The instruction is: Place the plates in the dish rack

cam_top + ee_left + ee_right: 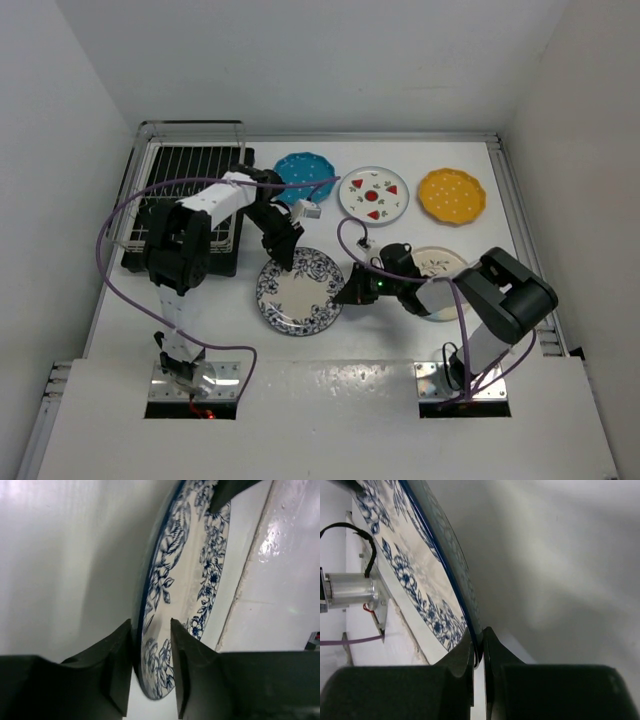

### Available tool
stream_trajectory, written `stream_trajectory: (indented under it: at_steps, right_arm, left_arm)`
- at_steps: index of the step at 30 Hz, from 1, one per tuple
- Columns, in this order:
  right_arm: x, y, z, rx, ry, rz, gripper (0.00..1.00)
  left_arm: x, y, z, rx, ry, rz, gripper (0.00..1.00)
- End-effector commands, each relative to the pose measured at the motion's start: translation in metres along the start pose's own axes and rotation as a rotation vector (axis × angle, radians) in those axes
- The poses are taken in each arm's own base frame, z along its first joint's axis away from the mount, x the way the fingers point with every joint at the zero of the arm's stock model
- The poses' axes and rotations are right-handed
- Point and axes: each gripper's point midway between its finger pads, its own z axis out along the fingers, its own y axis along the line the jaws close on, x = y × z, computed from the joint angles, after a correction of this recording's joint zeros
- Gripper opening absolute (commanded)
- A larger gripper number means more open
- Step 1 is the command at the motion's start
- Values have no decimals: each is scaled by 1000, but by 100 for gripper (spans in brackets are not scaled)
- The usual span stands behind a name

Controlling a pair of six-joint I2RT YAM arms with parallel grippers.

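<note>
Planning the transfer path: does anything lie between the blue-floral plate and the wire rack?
No dish or loose object. Only the left arm itself spans the gap between the blue-floral-rimmed cream plate and the silver wire dish rack.

both arms bend inward, left pincer point(151, 623) fingers apart, right pincer point(478, 633) pinched tight.

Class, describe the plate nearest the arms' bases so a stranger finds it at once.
On the white table, find the wire rack at the far left, then look just right of its near end. The plate there alone has a blue flower rim around a cream middle.
</note>
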Motion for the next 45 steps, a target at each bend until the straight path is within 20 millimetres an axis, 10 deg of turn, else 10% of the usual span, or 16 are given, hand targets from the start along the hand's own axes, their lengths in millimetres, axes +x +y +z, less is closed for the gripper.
stream_trajectory:
  at_steps: [1, 4, 8, 11, 15, 23, 29, 39, 45]
  right_arm:
    - [-85, 5, 5, 9, -266, -178, 0]
    - [-105, 5, 7, 13, -308, -187, 0]
    - [-122, 10, 7, 6, -337, -187, 0]
    - [-126, 13, 4, 2, -338, -190, 0]
    - [-124, 0, -14, 122, -307, -171, 57]
    - [-177, -13, -103, 571, -507, -201, 66]
    - [-183, -4, -138, 668, -626, -239, 65]
    - [-162, -20, -142, 780, -506, -201, 65]
    - [-161, -20, -136, 758, -502, -214, 65]
  left_arm:
    - [6, -39, 14, 171, -14, -35, 41]
    - [7, -38, 16, 139, -14, -27, 42]
    - [11, -27, 20, 62, 19, -56, 0]
    - [1, -18, 7, -1, -10, -105, 0]
    - [-32, -6, -36, -167, -91, -114, 0]
    - [-132, -22, -211, -611, -551, -41, 0]
    - [-149, -46, -316, -895, -761, -10, 0]
    - [-32, -41, -464, -1534, -745, -270, 0]
    - [42, -55, -494, -1784, -598, -418, 0]
